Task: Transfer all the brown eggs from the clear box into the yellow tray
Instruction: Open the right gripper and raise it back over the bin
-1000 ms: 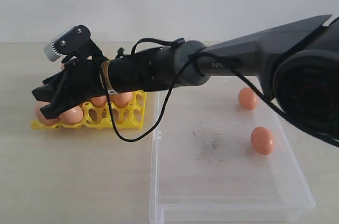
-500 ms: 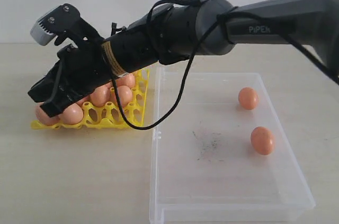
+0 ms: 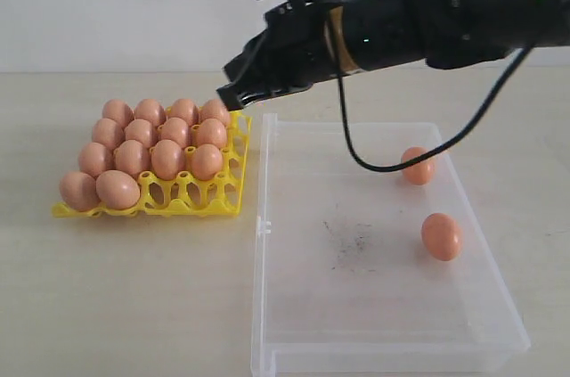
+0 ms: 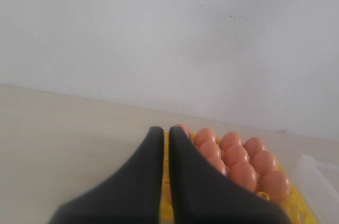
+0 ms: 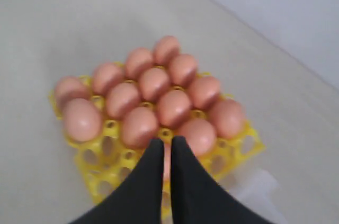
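From where I stand, the bench [image 3: 134,306] carries two containers side by side.

1. The yellow tray [image 3: 191,192] sits toward the left edge of the bench, roughly midway between the far and near edges.
2. The clear box [image 3: 383,350] lies just beside it, on the side of the right edge, and reaches further toward the near edge. I cannot tell whether the two touch. Dark scuff marks [image 3: 347,239] show on its floor.
3. Fourteen brown eggs [image 3: 167,159] sit in the tray. The three rows nearest the far edge are full. The row nearest the near edge holds two, in the cups closest to the left edge.
4. Two more eggs lie on the box floor toward the right edge. The first loose egg [image 3: 417,170] is near the box's far right corner. The second loose egg [image 3: 441,236] is beside the right wall, closer to the near edge.

The right gripper [image 3: 233,92] hangs in the air above the tray's far right corner, tips angled down toward the left edge. Its fingers [image 5: 153,171] are pressed together, with only a thin slit between them. A black cable [image 3: 356,159] loops down from the right arm [image 3: 445,12] over the box.

The left gripper [image 4: 165,128] also has its fingers together. The filled tray lies beyond its tips.
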Controlling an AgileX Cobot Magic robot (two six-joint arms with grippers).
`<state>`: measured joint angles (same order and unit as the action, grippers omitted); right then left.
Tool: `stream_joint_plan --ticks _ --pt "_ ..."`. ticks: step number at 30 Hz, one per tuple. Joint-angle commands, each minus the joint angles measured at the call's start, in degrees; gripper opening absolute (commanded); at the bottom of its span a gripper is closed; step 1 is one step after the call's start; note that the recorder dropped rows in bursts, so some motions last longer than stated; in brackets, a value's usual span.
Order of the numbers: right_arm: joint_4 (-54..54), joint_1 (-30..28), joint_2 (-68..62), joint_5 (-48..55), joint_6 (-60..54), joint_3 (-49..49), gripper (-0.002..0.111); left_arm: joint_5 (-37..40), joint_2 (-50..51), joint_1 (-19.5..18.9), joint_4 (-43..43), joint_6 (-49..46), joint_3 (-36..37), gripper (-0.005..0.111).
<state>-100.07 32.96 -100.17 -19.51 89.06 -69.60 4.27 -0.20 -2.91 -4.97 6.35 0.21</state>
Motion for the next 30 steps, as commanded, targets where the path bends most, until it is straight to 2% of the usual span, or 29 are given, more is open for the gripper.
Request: stream_joint_plan --ticks 1,7,11,13,16,21,24,26,30 --pt "0.1 -0.8 6.8 17.0 0.0 6.8 0.0 -0.3 0.2 0.2 0.0 0.1 -0.2 0.004" --pt "3.1 -0.8 12.2 43.4 -8.0 14.7 0.0 -0.3 0.2 0.2 0.0 0.1 -0.2 0.004" --pt "22.4 -0.8 12.0 60.3 -28.3 15.7 0.0 -0.3 0.2 0.2 0.0 0.1 -0.2 0.004" --pt "30.3 -0.9 11.7 64.5 -36.5 15.6 0.0 -0.3 0.2 0.2 0.0 0.1 -0.2 0.004" --pt "43.0 -2.0 11.7 63.3 -46.5 15.5 0.0 -0.3 0.2 0.2 0.0 0.1 -0.2 0.004" --pt "66.6 -6.8 11.5 52.6 -60.5 15.0 0.0 -0.3 0.2 0.2 0.0 0.1 -0.2 0.004" --pt "79.7 -8.5 11.5 49.8 -71.3 14.9 0.0 -0.3 0.2 0.2 0.0 0.1 -0.2 0.004" --pt "84.7 -8.4 11.5 50.5 -76.5 14.8 0.0 -0.3 0.2 0.2 0.0 0.1 -0.2 0.004" --pt "88.5 -8.4 11.5 56.4 -77.2 14.8 0.0 -0.3 0.2 0.2 0.0 0.1 -0.2 0.004"
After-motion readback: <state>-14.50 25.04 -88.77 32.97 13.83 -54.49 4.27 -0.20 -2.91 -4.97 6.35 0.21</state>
